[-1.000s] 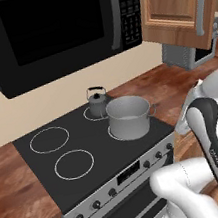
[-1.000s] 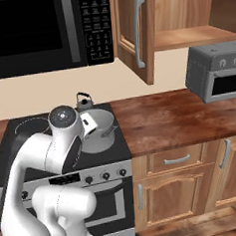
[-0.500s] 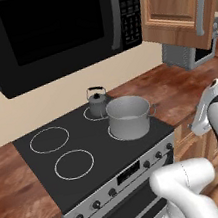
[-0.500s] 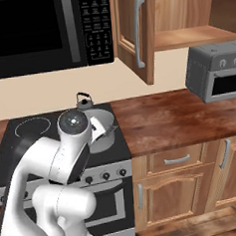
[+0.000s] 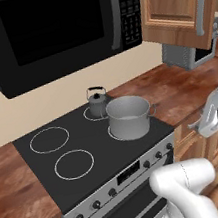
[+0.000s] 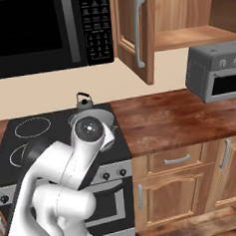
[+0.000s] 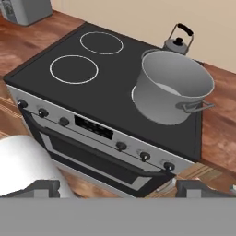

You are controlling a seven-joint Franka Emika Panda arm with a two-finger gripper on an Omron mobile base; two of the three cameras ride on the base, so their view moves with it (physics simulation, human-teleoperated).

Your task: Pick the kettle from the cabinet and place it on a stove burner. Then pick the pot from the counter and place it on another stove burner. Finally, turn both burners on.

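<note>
The small grey kettle point(image 5: 98, 103) point(image 7: 177, 43) stands on the back right burner of the black cooktop point(image 5: 91, 139). In front of it the wide grey pot point(image 5: 129, 117) point(image 7: 173, 87) sits on the front right burner. In the right base view the kettle point(image 6: 84, 100) shows above my arm, which hides most of the pot. Both left burners point(image 7: 73, 69) point(image 7: 101, 42) are bare white rings. My gripper point(image 7: 119, 188) is open and holds nothing. It hangs in front of the stove's right end, apart from the front knobs point(image 7: 145, 156). The cabinet point(image 6: 182, 15) is open, with a bare shelf.
A black microwave point(image 5: 51, 30) hangs over the stove. A grey toaster oven point(image 6: 216, 73) stands on the counter point(image 6: 165, 119) to the right. Wooden drawers with grey pulls point(image 6: 177, 160) lie below. Another grey appliance point(image 7: 23, 9) sits at the hand view's top left.
My arm has swung right and back from the pot toward the stove's front right corner. Kettle and pot have stayed put, and the gripper has stayed open.
</note>
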